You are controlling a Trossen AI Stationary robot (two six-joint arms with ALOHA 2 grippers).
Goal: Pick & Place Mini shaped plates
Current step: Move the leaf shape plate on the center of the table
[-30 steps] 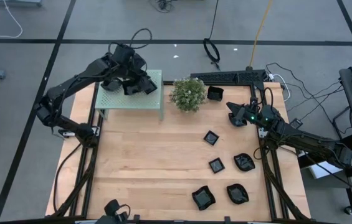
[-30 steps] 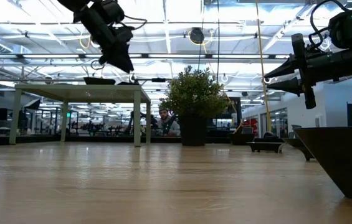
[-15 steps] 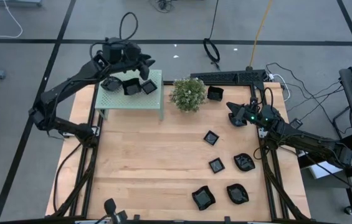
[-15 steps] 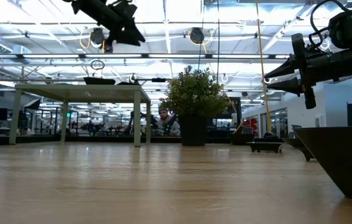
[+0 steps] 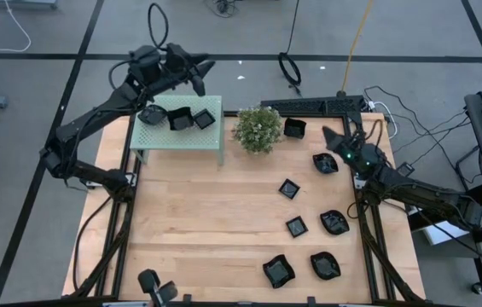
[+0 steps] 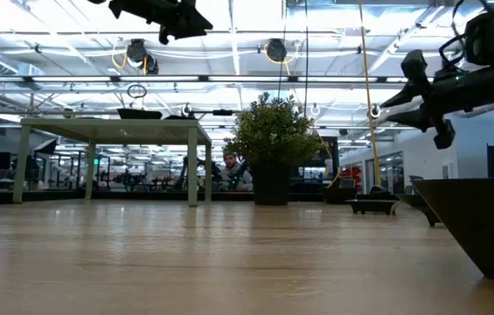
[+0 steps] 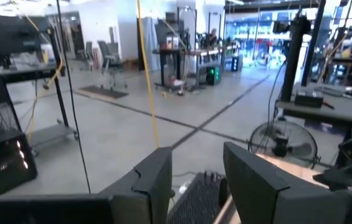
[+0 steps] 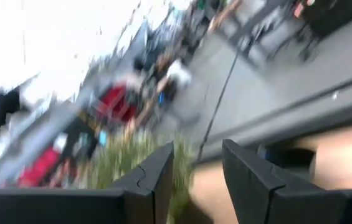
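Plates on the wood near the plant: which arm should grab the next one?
Right, probably. The right gripper hangs open, empty, next to the nearest loose plate. The left gripper, also open, is raised at the green stand with its three plates, far from those on the table.

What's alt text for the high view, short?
Overhead of a wooden table: the left pincer hangs open past a small green stand holding three black mini plates, while the right pincer is open near a plate. Seven more plates and a potted plant sit on the table.
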